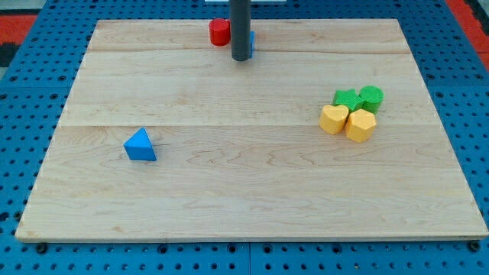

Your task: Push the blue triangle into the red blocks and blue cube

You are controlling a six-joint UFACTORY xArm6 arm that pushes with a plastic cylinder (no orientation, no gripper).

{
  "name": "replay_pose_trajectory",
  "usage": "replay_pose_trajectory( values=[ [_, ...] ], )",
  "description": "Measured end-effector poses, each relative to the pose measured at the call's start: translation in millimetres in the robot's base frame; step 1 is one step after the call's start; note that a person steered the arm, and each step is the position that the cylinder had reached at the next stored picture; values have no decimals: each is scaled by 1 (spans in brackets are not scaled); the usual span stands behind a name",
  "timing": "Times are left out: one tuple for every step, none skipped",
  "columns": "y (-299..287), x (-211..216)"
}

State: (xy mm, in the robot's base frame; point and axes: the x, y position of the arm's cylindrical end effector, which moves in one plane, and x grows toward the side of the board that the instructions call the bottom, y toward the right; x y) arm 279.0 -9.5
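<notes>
You are looking down on a pale wooden board (252, 198) of joined planks with faint grain, evenly lit and lying on a blue pegboard surface (30, 99) dotted with rows of dark holes, while red patches (19, 19) show at the view's top corners.

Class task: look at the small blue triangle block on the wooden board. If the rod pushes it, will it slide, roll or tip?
The blue triangle block lies flat on the smooth wooden board, so it probably slides, not rolls. It looks low and broad, so tipping seems unlikely. Pushed off-centre, its slanted sides may make it turn.
</notes>
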Motion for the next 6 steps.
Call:
replay_pose_trajectory(
  values=[
    [6,28],
    [13,130],
    [-37,218],
    [-102,231],
    [-146,240],
    [-164,214]
  ],
)
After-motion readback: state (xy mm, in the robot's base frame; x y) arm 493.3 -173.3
